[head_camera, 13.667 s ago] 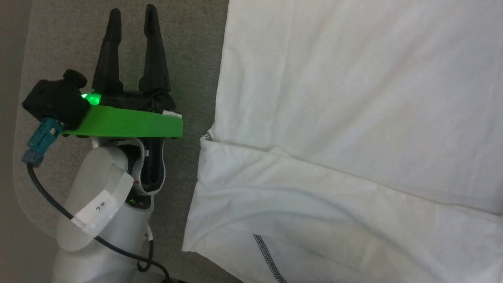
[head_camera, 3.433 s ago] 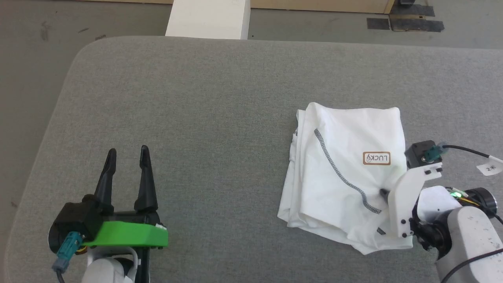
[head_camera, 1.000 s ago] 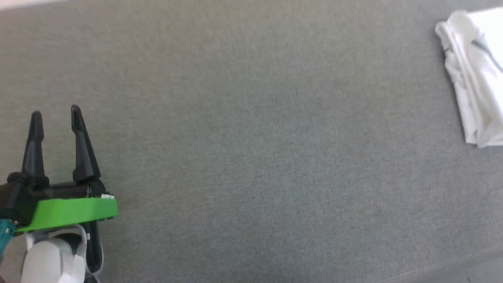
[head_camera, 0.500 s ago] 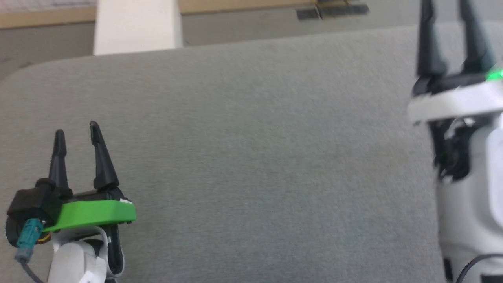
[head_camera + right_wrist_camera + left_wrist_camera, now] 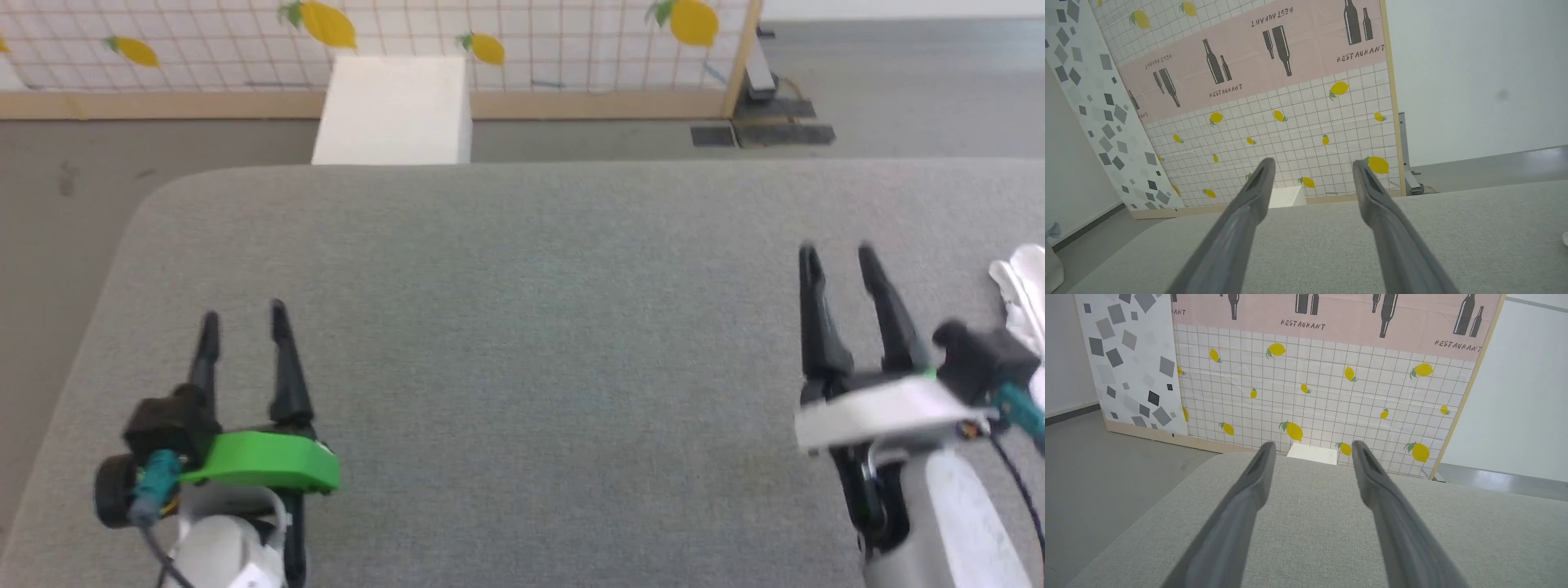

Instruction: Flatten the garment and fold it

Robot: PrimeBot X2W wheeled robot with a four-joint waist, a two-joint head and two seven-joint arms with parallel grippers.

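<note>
A small part of the white garment shows at the right edge of the head view, lying on the grey table; most of it is cut off by the frame. My right gripper stands open just left of it, fingers pointing away, nothing between them. At the lower left my left gripper is open and empty over bare table. In the left wrist view the left gripper is held spread above the table surface. The right gripper looks the same in the right wrist view, and a white sliver touches that view's right edge.
A white rectangular box stands on the floor beyond the table's far edge. Behind it runs a panel wall with a lemon-and-grid print and a pink restaurant band. The table's left corner is rounded.
The head camera has swung up and about, so the whole picture shifted. The right gripper, earlier pressed on the folded garment, is off it and open beside it. The left gripper stays open.
</note>
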